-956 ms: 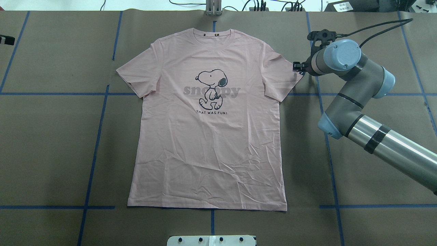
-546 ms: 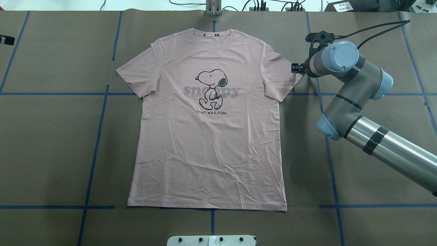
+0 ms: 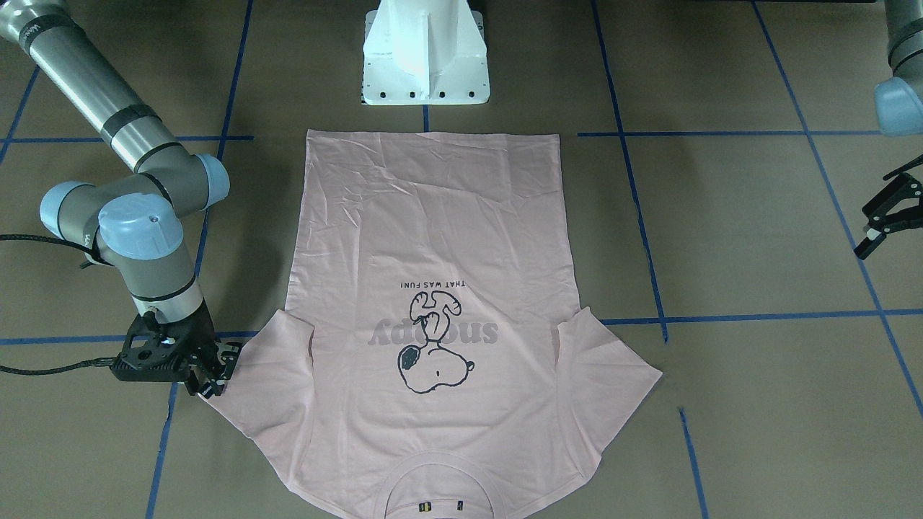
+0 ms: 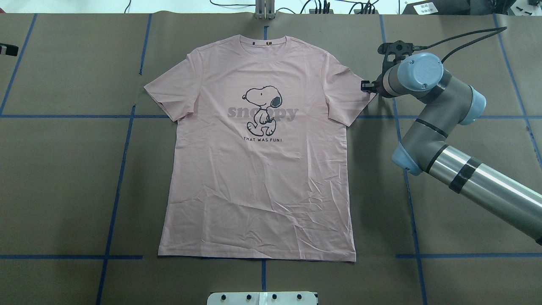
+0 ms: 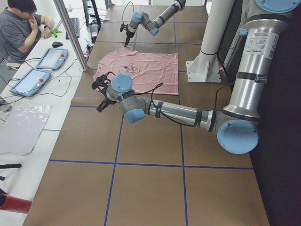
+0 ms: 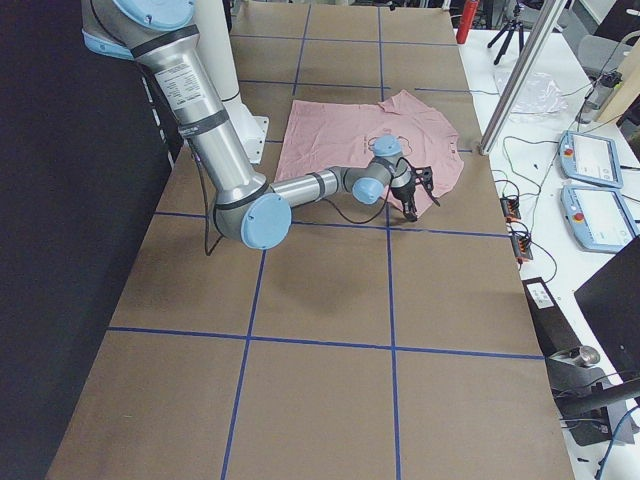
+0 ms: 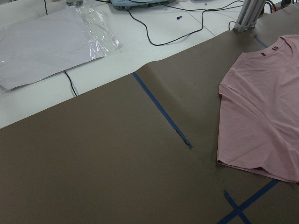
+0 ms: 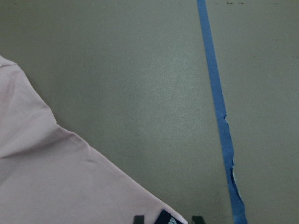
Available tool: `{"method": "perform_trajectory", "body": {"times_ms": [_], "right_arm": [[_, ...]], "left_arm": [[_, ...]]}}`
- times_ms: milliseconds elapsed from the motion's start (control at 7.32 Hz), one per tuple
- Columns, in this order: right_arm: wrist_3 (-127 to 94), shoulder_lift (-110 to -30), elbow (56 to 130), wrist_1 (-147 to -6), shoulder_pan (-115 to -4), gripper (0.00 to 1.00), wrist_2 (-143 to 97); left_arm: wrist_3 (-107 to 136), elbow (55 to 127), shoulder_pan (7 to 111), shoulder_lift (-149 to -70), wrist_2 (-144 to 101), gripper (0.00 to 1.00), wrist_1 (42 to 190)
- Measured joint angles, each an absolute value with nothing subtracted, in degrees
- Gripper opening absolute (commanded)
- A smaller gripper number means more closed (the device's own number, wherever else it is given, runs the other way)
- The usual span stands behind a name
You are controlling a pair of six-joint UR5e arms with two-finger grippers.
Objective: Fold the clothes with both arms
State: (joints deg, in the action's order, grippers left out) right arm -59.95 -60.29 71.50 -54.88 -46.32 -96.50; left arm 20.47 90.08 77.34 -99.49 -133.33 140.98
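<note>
Table (image 4: 63,178): brown-covered, gridded with blue tape (image 4: 123,169). T-shirt (image 4: 258,178): pink, flat at centre, print up. Right end effector (image 3: 216,373): fingers apart, straddling the tagged sleeve corner. Left end effector (image 3: 869,231): fingers apart, well apart from the T-shirt.

The front view's bottom edge crops the T-shirt (image 3: 433,238) collar.

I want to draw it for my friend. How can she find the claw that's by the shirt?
Find the pale pink short-sleeved T-shirt with the Snoopy cartoon lying flat on the brown paper table. Follow its sleeve on the robot's right to the tip: the black two-finger claw sits right at that edge. The other black claw hangs open far from the shirt.
</note>
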Motion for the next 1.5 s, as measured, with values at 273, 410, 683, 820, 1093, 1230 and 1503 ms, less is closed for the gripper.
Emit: {"method": "perform_trajectory", "body": {"times_ms": [273, 410, 683, 820, 1093, 1230, 1503], "right_arm": [[-60.17, -59.95, 71.62, -54.89, -46.37, 0.00, -96.50], [-61.04, -58.97, 71.80, -55.16, -46.46, 0.00, -96.50], [-63.51, -55.85, 72.00, -57.30, -46.36, 0.00, -96.09], [-65.65, -52.78, 72.05, -61.36, -45.56, 0.00, -94.59], [-72.80, -45.39, 70.90, -69.36, -41.18, 0.00, -88.55], [-75.10, -42.40, 68.80, -70.81, -39.03, 0.23, -85.58], [-76.23, -39.75, 65.46, -71.16, -36.32, 1.00, -81.27]], "left_arm": [[20.40, 90.03, 77.34, -99.49, -133.33, 1.00, 140.98], [20.39, 90.05, 77.34, -99.49, -133.33, 1.00, 140.98], [20.41, 90.04, 77.34, -99.49, -133.33, 1.00, 140.98], [20.45, 90.03, 77.34, -99.49, -133.33, 1.00, 140.98], [20.50, 90.03, 77.34, -99.49, -133.33, 1.00, 140.98], [20.56, 90.01, 77.34, -99.49, -133.33, 1.00, 140.98], [20.66, 89.94, 77.34, -99.49, -133.33, 1.00, 140.98]]}}
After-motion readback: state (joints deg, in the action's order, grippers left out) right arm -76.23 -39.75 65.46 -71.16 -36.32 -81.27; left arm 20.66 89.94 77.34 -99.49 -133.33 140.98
